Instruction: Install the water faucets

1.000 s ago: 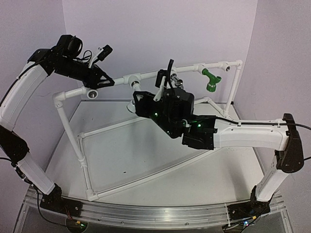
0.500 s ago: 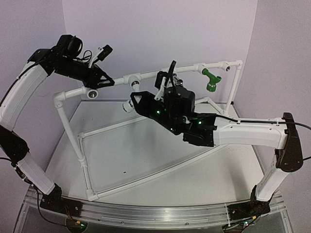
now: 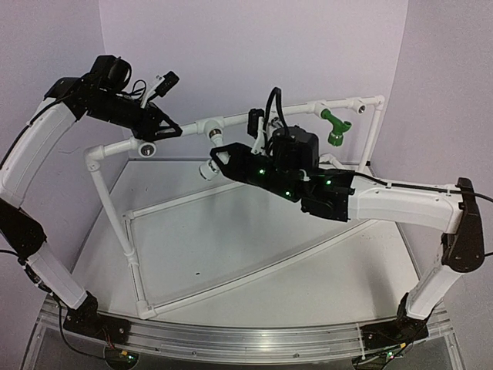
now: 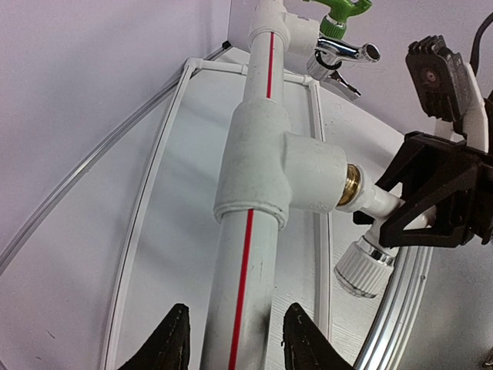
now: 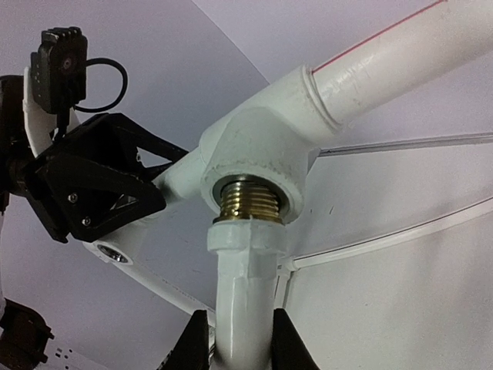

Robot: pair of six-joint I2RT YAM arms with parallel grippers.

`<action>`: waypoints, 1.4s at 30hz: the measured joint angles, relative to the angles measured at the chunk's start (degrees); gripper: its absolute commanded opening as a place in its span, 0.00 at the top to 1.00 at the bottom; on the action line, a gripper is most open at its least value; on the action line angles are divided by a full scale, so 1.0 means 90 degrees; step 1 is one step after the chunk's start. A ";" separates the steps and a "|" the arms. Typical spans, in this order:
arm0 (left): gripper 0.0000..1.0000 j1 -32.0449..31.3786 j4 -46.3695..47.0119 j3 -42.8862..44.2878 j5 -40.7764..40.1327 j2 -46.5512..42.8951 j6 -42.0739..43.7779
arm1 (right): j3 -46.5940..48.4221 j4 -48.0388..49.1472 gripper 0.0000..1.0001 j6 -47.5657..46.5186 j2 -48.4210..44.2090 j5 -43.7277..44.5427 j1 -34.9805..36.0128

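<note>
Right claw (image 5: 237, 341) grips white faucet (image 5: 243, 266) threaded into socket (image 5: 258, 150).

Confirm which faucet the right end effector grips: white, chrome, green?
The white faucet, pinched in the right end effector at the tee socket; chrome faucet and green faucet hang untouched.

Overall: I get bright, even, soft light in all three views, with a lavender cast off the walls.
Source: it looks overhead and diffuse, but I can't place a lamp.
Shadows: faint, soft-edged ones lie under the pipe frame (image 4: 239, 293) on the table (image 3: 231, 243). The undersides of the arms go near black.
Glare: I see small hot spots on the chrome faucet (image 4: 343, 52), a glint on the brass thread (image 5: 248, 202) and a sheen along the aluminium rail (image 3: 231, 339). The green status lights (image 3: 262, 171) bloom slightly.
Focus: the white faucet (image 5: 243, 293) reads crisp. The left gripper (image 4: 235, 327) and right gripper (image 5: 235, 335) are dark, soft shapes at the bottom edges.
Distortion: the table edge bows in the left wrist view, and the rail curves in the top view.
</note>
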 measured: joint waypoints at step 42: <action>0.63 -0.0019 0.0102 -0.0129 0.0118 -0.0076 -0.0137 | -0.2445 0.4852 1.00 -1.0724 -0.0620 0.1181 0.1103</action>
